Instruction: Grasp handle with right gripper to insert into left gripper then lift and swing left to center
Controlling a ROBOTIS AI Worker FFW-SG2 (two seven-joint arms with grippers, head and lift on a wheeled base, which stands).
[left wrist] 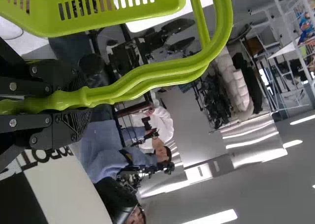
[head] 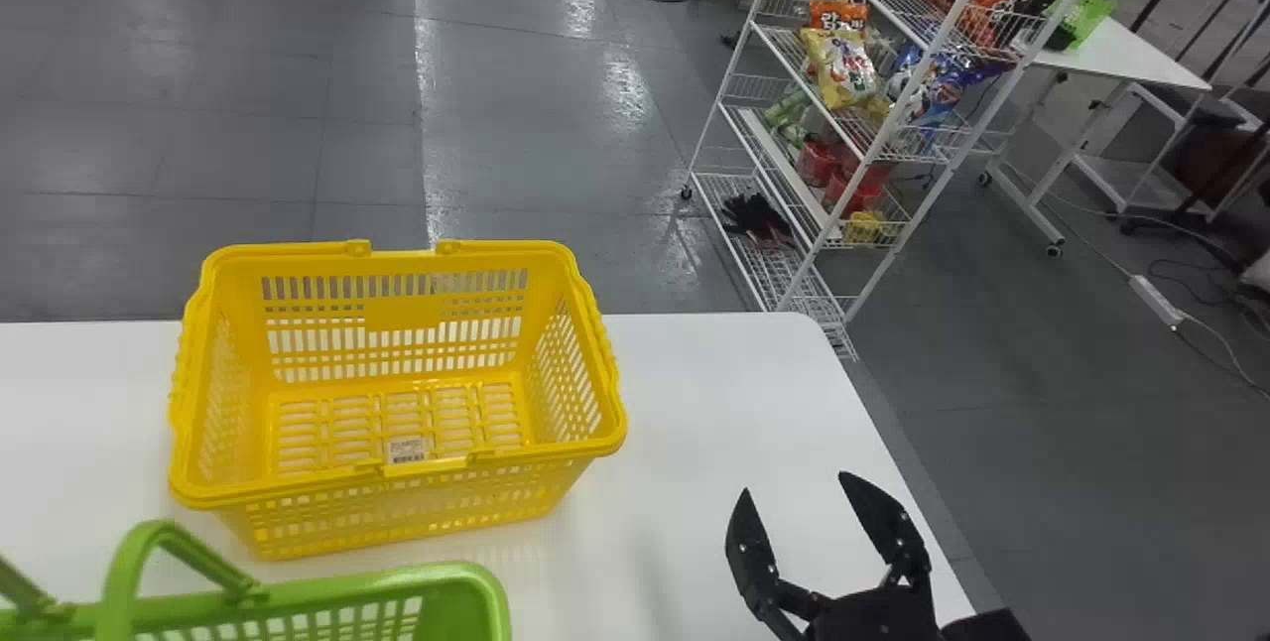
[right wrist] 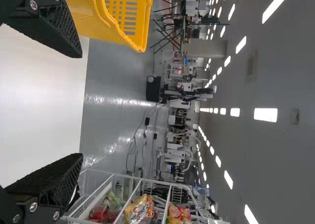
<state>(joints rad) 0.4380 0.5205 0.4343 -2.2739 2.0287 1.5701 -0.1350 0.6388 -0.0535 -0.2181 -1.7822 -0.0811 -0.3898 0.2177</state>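
Green handle [left wrist: 165,72], gripped by my left pincer [left wrist: 74,99], lies well left of my right pincer [head: 795,483] (the farther one, open and empty).

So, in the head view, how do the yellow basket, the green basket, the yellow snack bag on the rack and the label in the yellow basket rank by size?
1. Yellow basket
2. Green basket, visible part only; the edge cuts it off
3. Yellow snack bag
4. Label
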